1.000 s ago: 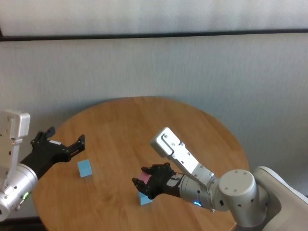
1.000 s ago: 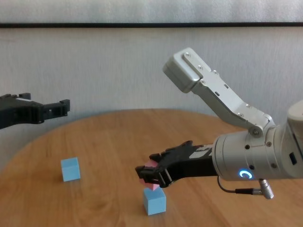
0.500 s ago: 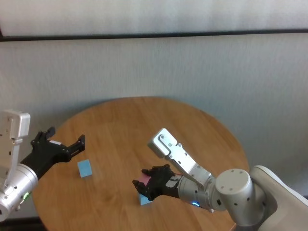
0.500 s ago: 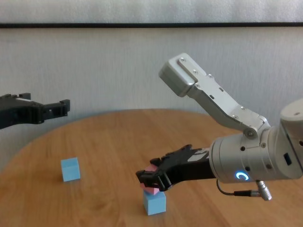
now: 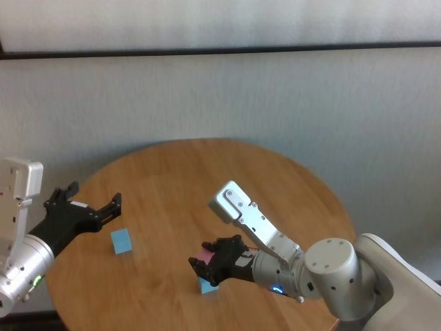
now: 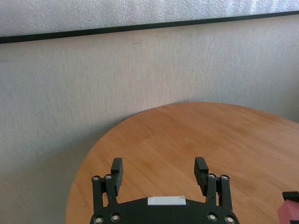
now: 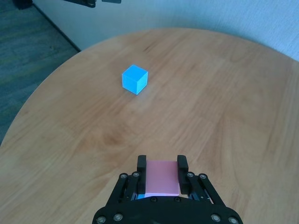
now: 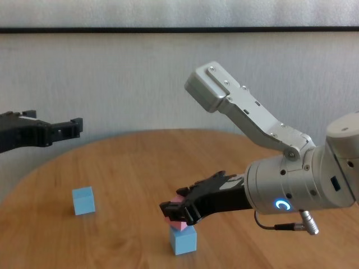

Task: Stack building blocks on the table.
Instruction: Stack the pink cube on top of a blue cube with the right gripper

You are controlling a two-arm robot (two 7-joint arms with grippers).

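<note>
On table (image 5: 207, 179) in head view, R gripper (image 5: 204, 261) holds the pink block (image 5: 204, 258) right over a blue block (image 5: 207, 285) near the front edge; 2nd blue block (image 5: 121, 241) sits well apart to the left, just below L gripper (image 5: 95, 205), which hangs w/ jaws wide, nothing in them. L wrist view: both L fingers (image 6: 117, 169) spread wide over bare wood near the table's rim, empty; a bit of pink shows at the frame edge. R wrist view: pink block clamped between the two R fingers (image 7: 141, 163), top face level; base block almost wholly hidden under it, only a sliver of blue showing, so alignment can't be checked from here; 2nd blue block lies farther out, apart. Chest view: pink block looks touching or nearly touching the lower blue one, maybe slightly tilted and offset toward the left. Risks, as judgement: if released off-centre or tilted, pink could slide off; opening fingers may nudge the base; pressing down further could shove the base sideways.
</note>
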